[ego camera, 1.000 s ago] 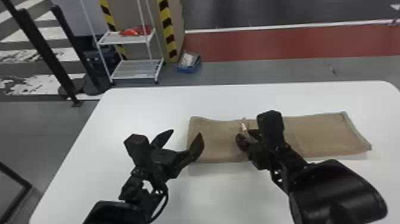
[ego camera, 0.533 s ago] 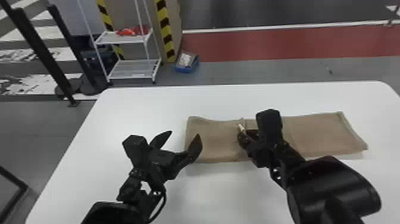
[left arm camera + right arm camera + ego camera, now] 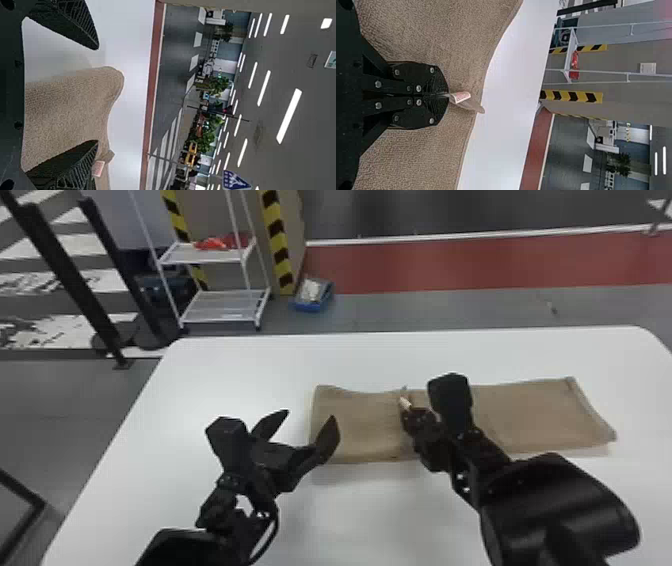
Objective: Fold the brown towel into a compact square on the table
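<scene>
Over on the left, the left gripper (image 3: 309,416) has its fingers spread wide with nothing between them, right by the left end of the brown towel (image 3: 360,427). Danger here: a careless swing inward could snag that end and rumple it. Moving right, the right gripper (image 3: 445,95) has its fingers pressed together on a small pinch of cloth beside the label (image 3: 462,96). That bite looks slim, so a quick lift might slip it, and the loose right half could trail and skew the fold. The two grippers are close too; crossing them risks a bump.

Now the edges! Bare white tabletop runs wide at the left side of the table (image 3: 225,375). The towel lies as a long strip, middle to right, a modest margin beyond it, more space on the near side.
</scene>
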You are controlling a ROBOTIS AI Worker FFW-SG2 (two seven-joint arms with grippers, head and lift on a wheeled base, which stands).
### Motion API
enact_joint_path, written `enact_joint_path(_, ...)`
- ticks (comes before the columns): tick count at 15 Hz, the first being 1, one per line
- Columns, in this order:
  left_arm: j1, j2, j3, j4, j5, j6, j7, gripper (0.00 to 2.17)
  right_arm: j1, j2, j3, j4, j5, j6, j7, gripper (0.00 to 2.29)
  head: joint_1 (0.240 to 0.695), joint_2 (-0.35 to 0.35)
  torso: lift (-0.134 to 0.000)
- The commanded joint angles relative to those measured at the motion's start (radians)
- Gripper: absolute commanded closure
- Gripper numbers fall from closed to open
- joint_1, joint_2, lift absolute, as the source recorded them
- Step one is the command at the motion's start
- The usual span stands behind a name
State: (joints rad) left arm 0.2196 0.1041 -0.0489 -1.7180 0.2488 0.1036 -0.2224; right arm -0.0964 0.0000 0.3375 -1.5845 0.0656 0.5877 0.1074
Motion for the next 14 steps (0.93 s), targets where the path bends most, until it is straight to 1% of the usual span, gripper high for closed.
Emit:
enact_joint_path(1, 0.001, 0.0, 0.0, 0.0, 0.0, 0.0, 0.0, 0.03, 0.014, 0.001, 0.012, -0.034, 0.014, -0.005, 0.0, 1.14, 0.695, 0.142, -0.123)
enact_joint_path(3, 0.001, 0.0, -0.002, 0.0, 0.0, 0.0, 0.0, 0.03, 0.03, 0.001, 0.029, -0.075, 0.043, -0.021, 0.0, 1.14, 0.695, 0.146, -0.123)
enact_joint_path(5, 0.001, 0.0, -0.005, 0.0, -0.003, 0.0, 0.002, 0.03, 0.046, 0.001, 0.029, -0.109, 0.043, -0.036, 0.0, 1.14, 0.695, 0.155, -0.123)
enact_joint_path(9, 0.001, 0.0, -0.006, 0.0, -0.005, 0.0, 0.002, 0.03, 0.057, 0.001, 0.023, -0.137, 0.042, -0.021, 0.0, 1.14, 0.695, 0.157, -0.123)
enact_joint_path(11, 0.001, 0.0, -0.006, 0.0, -0.008, 0.0, 0.002, 0.03, 0.072, 0.001, -0.021, -0.16, 0.031, -0.021, 0.0, 1.14, 0.695, 0.155, -0.123)
enact_joint_path(13, 0.001, 0.002, -0.005, 0.002, -0.014, 0.0, 0.003, 0.03, 0.112, 0.001, -0.098, -0.249, -0.001, -0.015, 0.012, 1.14, 0.695, 0.143, -0.123)
enact_joint_path(14, 0.001, 0.002, -0.002, 0.002, -0.013, 0.0, 0.003, 0.03, 0.142, 0.001, -0.163, -0.307, -0.029, -0.012, 0.026, 1.14, 0.695, 0.135, -0.123)
